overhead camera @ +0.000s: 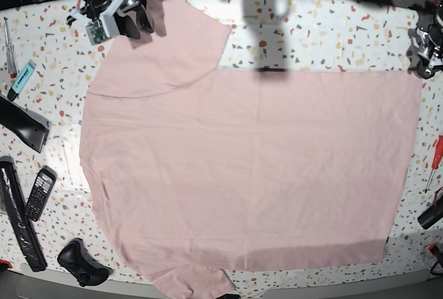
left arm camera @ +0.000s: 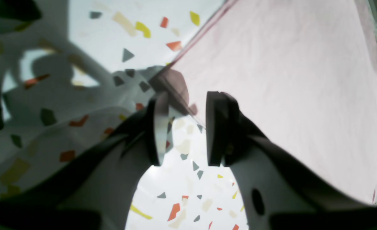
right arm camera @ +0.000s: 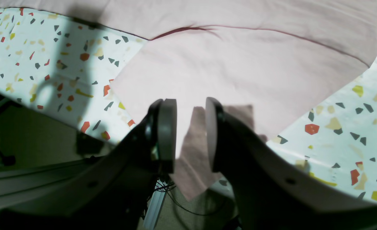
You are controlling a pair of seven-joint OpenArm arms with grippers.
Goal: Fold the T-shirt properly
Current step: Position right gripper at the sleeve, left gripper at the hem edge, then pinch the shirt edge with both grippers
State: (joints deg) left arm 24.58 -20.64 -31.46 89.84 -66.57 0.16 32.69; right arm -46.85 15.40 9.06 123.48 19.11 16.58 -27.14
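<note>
1. t-shirt (overhead camera: 249,167) lies flat and spread, plain side up, over most of the speckled table (overhead camera: 311,29). in the base view its long axis runs left–right: sleeves at the left end, straight hem at the right end.
2. right gripper (right arm camera: 191,134) sits at the top-left sleeve in the base view. the wrist view shows its jaws partly apart with the pink sleeve cloth lying below the tips, seen through the gap. the pads do not pinch it.
3. left gripper (left arm camera: 183,127) is at the far hem corner, top right in the base view. jaws stand apart; the corner of the hem lies just ahead of the tips, and speckled table shows through the gap. nothing held.
4. key relation: the two arms sit at opposite ends of the same far edge, each nearest its own corner.
5. judgement: next move likely needs both corners gripped, then drawn toward the near edge.
</note>
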